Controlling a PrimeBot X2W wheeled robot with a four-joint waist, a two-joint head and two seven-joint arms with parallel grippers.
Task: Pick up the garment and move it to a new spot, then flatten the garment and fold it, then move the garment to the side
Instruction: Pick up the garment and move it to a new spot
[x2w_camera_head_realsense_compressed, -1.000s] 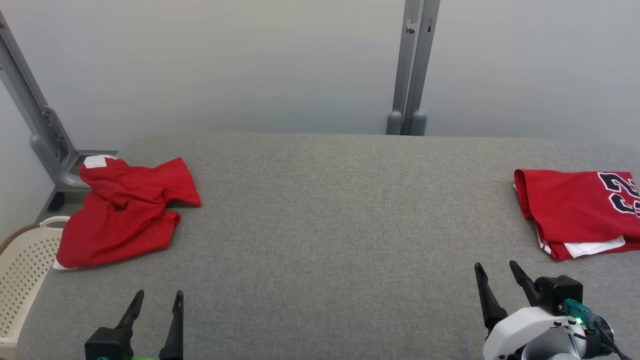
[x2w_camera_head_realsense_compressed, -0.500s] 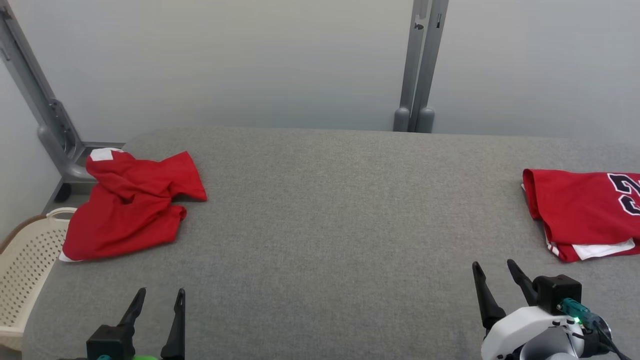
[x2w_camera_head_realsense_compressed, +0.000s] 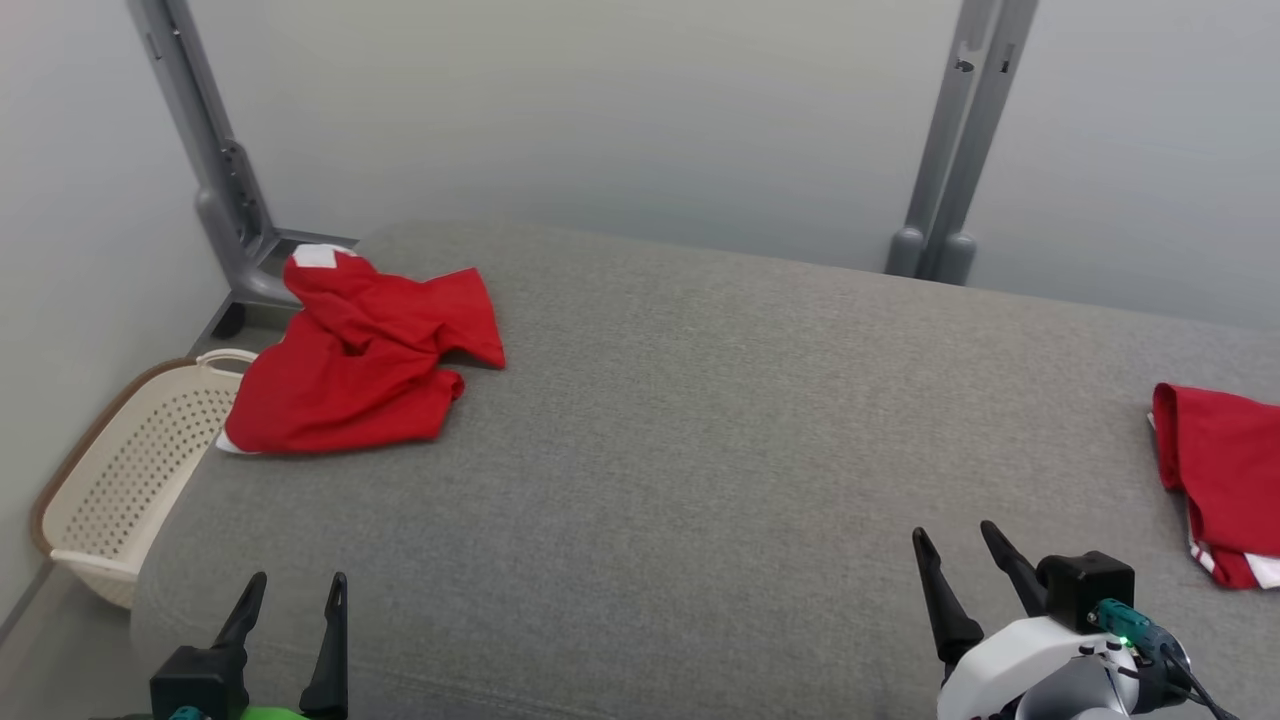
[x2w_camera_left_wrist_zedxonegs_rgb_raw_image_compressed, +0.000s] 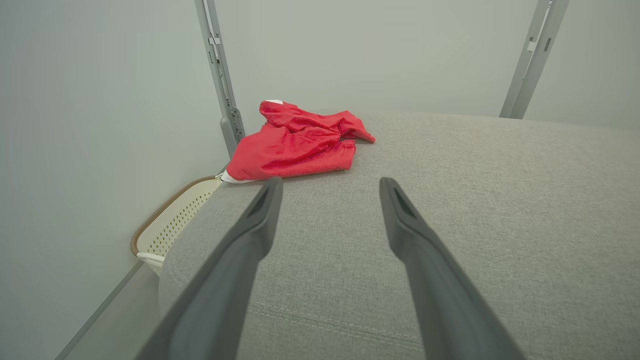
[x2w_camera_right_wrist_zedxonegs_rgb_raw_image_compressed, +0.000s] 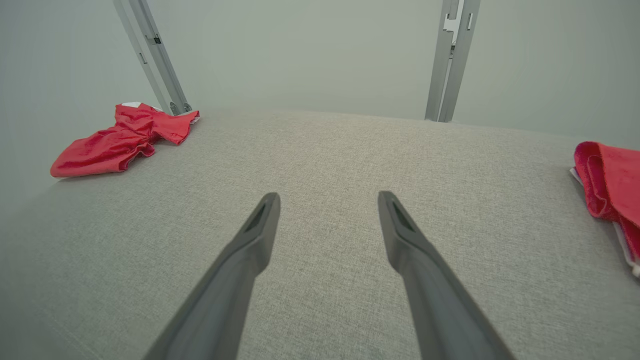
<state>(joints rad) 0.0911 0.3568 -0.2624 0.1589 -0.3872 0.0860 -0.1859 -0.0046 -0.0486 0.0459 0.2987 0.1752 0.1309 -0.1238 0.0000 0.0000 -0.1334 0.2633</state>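
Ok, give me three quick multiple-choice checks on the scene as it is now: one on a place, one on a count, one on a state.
1. The crumpled garment lies:
A) at the far left corner of the table
B) mid-table
C) on the floor

2. Red garments on the table:
A) one
B) two
C) three

3. The left gripper and right gripper are:
A) both open, empty
B) both shut on cloth
C) one open, one shut

Answers:
1 A, it sits by the left corner, beside the basket.
2 B, a folded garment lies at the right edge.
3 A, both pairs of fingers are spread with nothing between them.
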